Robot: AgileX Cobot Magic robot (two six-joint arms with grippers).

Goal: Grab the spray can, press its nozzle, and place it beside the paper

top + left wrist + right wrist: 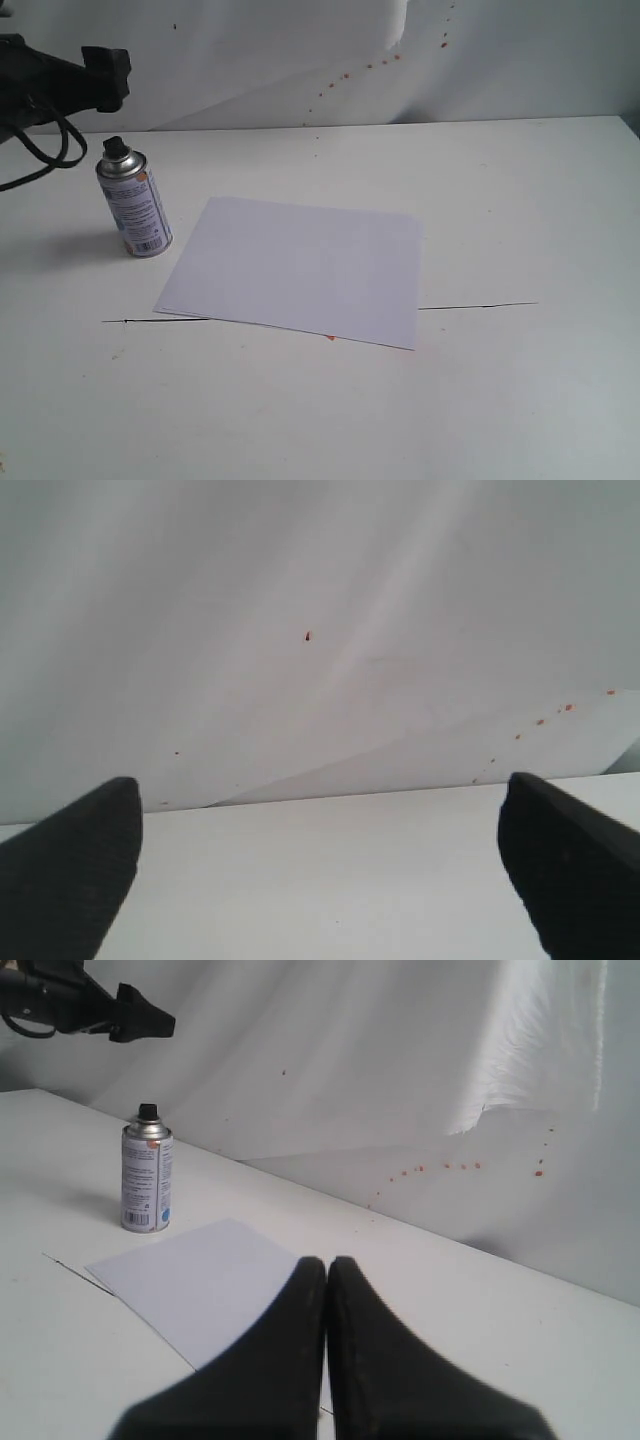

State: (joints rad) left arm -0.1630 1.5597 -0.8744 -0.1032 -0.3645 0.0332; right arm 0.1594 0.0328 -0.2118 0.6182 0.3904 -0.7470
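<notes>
The spray can point(135, 205) stands upright on the white table, left of the paper point(300, 268), with its black nozzle point(116, 148) on top. The right wrist view shows the same spray can point(146, 1182) behind the paper point(205, 1285). My left gripper point(118, 72) hangs above and behind the can, apart from it; its wrist view shows the fingers point(75, 865) spread wide with nothing between them. My right gripper point(327, 1265) is shut and empty, high above the table on the paper's near side; it is outside the exterior view.
A white cloth backdrop point(300, 60) with small red specks hangs behind the table. A thin dark seam line point(475, 305) runs across the tabletop under the paper. A black cable point(45, 155) loops below the left arm.
</notes>
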